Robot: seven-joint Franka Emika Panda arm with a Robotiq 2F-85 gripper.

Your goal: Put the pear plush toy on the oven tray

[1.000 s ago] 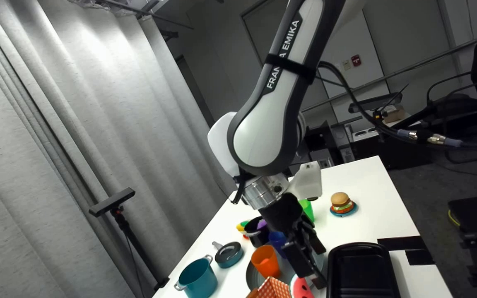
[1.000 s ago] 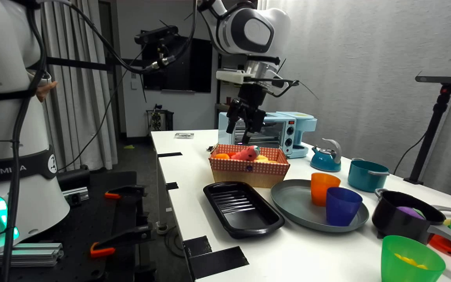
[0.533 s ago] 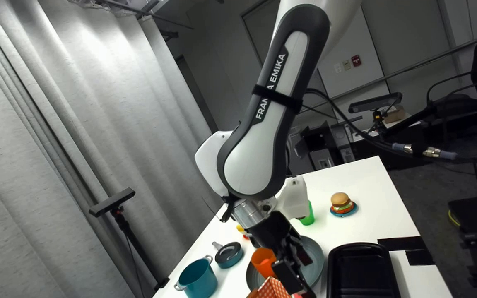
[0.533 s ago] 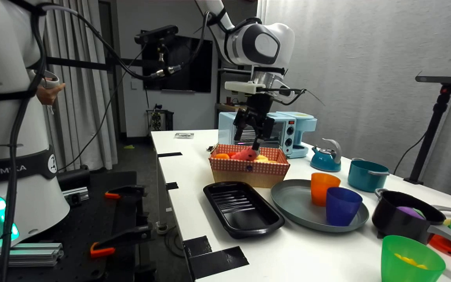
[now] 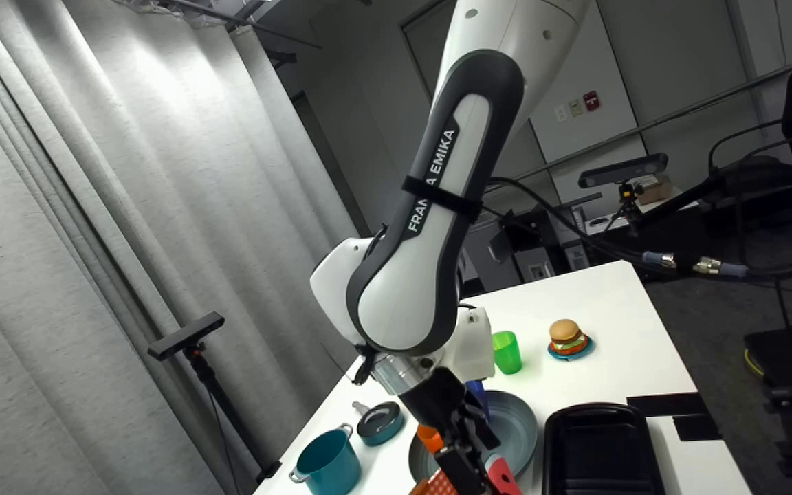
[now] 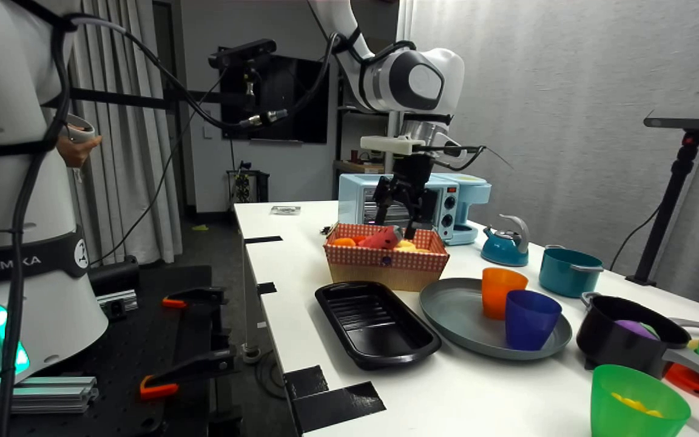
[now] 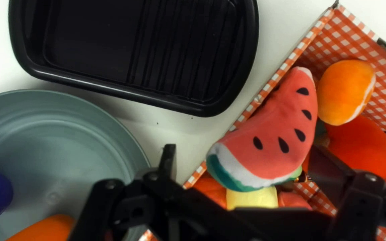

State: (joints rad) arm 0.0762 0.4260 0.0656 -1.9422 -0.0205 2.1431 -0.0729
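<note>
Confirm the gripper (image 7: pixel 242 152) spread wide, holding nothing, above the checked basket (image 7: pixel 285 67). In the wrist view, seek the pear plush toy (image 7: pixel 296 172) — probably the light-green sliver under the 5 o'clock edge of the watermelon toy (image 7: pixel 266 130), though mostly hidden and not certain. Shift toward 4 o'clock before lowering, to clear the basket rim. Draw the soft, crescent-shaped watermelon toy aside first; squeeze gently, expecting yielding plush. Finish at 10 o'clock — over the glossy black, partly ribbed oven tray (image 7: pixel 89 40).

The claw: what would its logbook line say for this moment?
claw: open, over basket; watermelon toy: in basket, not gripped; oven tray: beside basket; pear toy: can't identify
</note>
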